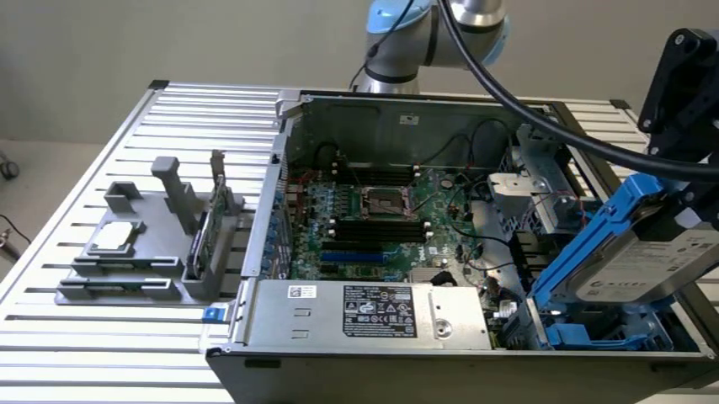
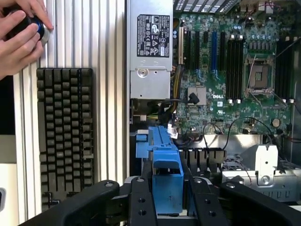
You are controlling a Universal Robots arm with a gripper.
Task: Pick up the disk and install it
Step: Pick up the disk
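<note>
Disk (image 1: 642, 252) is picked up: the gripper (image 2: 168, 202) fingers are clamped on its blue side rails, holding it tilted just above the drive bay (image 1: 584, 335) of the computer case (image 1: 337, 353). It is not yet seated.

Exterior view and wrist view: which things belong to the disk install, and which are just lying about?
In the job: the disk, held tilted by the gripper; open computer case.
Lying about: grey holder with a processor chip, memory sticks and a circuit card; keyboard; a person's hand.
</note>
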